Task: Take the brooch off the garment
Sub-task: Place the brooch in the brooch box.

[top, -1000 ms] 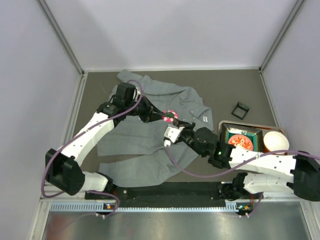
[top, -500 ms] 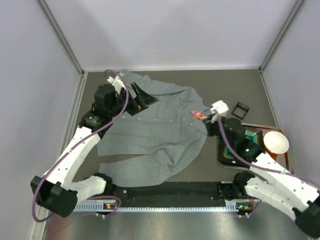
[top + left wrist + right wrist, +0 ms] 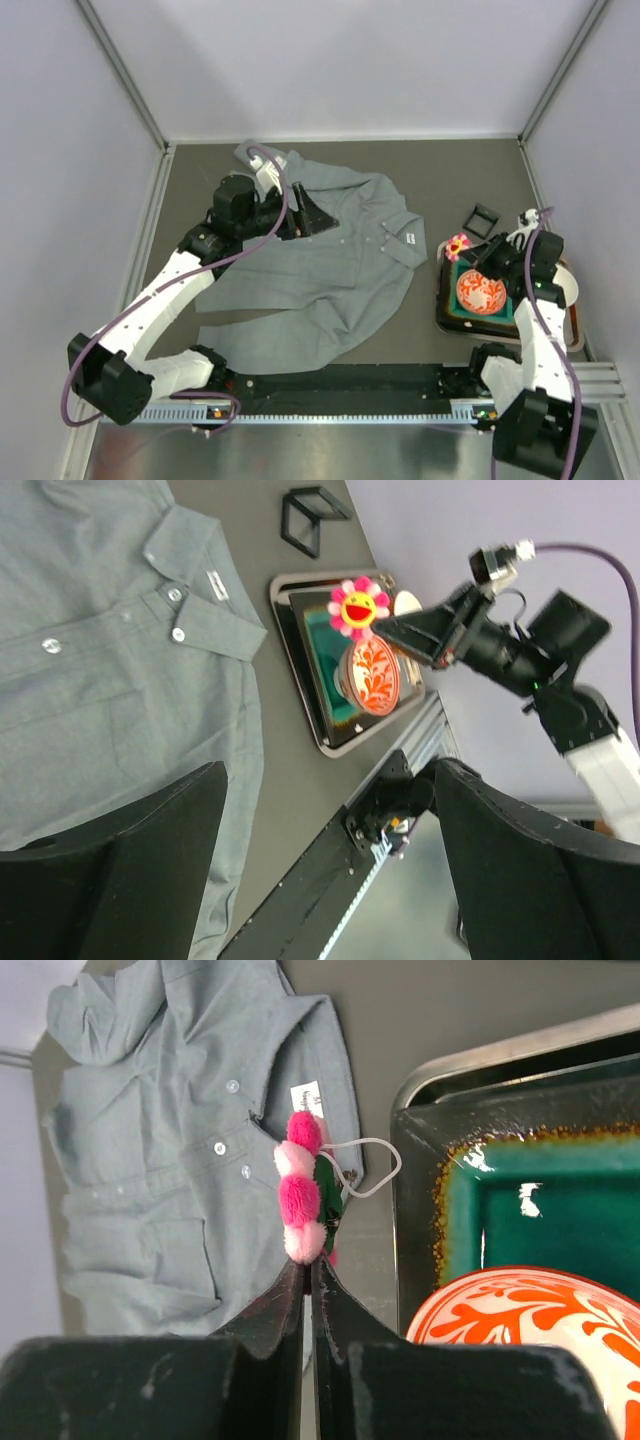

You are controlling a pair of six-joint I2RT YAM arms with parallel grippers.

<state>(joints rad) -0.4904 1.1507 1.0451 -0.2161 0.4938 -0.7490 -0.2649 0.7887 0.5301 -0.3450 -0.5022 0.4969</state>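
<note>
the brooch (image 3: 302, 1190) is pinched edge-on at the very tips of the right gripper (image 3: 309, 1265), clear of the garment (image 3: 160, 1160) lying beyond and left of those tips. the grip looks thin, so lower slowly, then release over the tray (image 3: 420, 1090) just to their right. the left gripper (image 3: 308, 212) gapes wide, holding nothing.

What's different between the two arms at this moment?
The left arm has its jaws wide open and empty; the right arm has its jaws shut on the brooch. The left arm reaches over the garment; the right arm reaches over the tray. Both are white with black joints.
</note>
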